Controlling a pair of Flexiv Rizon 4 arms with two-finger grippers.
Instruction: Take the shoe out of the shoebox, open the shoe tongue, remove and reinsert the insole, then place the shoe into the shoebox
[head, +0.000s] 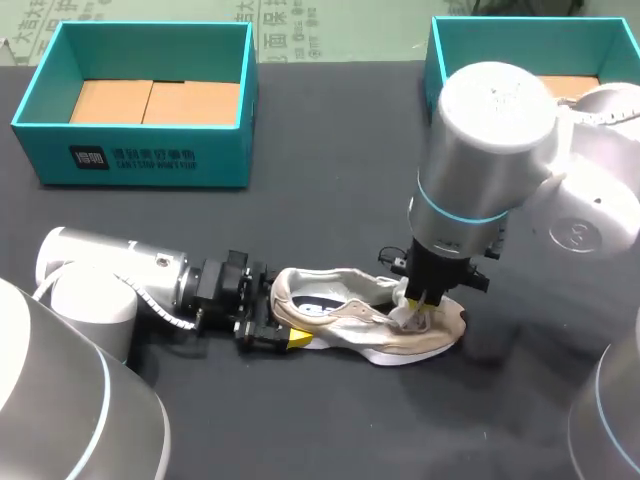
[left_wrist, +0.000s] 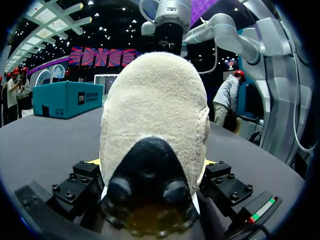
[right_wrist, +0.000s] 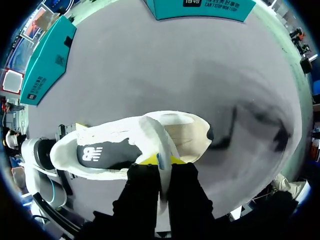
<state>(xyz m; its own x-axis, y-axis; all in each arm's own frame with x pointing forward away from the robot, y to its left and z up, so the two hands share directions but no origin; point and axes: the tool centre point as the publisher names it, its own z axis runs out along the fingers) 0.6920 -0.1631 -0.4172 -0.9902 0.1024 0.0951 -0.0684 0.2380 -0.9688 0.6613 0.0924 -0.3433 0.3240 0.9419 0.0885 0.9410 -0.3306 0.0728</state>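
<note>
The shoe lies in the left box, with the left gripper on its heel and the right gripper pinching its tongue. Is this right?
No. The head view shows the shoe on the table, outside the left box. The left gripper is on its heel; the right gripper pinches its tongue.

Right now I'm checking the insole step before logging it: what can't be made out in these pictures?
Left wrist view: the heel of the shoe fills the picture, hiding the tongue and much of the right gripper.
Head view: the right arm covers part of the right shoebox, which the edge also cuts off.
Right wrist view: the tongue and the right gripper, shut on it, cover the toe end of the insole.
</note>
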